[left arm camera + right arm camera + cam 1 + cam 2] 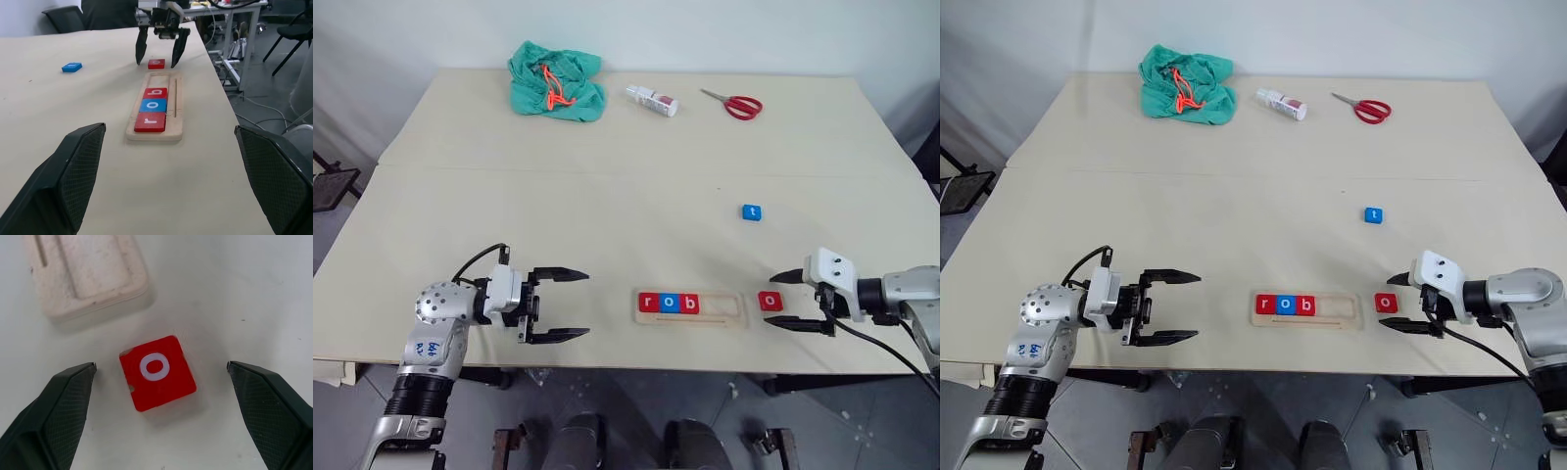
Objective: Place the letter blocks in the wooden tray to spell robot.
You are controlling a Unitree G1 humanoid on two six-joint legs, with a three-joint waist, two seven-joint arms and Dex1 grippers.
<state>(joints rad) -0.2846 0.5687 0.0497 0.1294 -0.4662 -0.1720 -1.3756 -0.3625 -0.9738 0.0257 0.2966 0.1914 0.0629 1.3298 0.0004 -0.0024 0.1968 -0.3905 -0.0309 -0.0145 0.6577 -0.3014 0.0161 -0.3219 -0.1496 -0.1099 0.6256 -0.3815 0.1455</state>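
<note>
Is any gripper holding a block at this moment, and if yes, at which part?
Nothing is held. The right gripper is open, its fingers on either side of the red o block without touching. The left gripper is open and empty.

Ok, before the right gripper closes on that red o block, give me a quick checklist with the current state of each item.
1. Right gripper open wide enough: ok.
2. Red o block between its fingers, flat on the table: ok.
3. Block squared to the fingers: not ok, it sits slightly rotated.
4. Wooden tray has free space after r, o, b: ok.
5. Left gripper open and apart from the tray: ok.
6. Blue t block out of the way, farther back on the table: ok.
</note>
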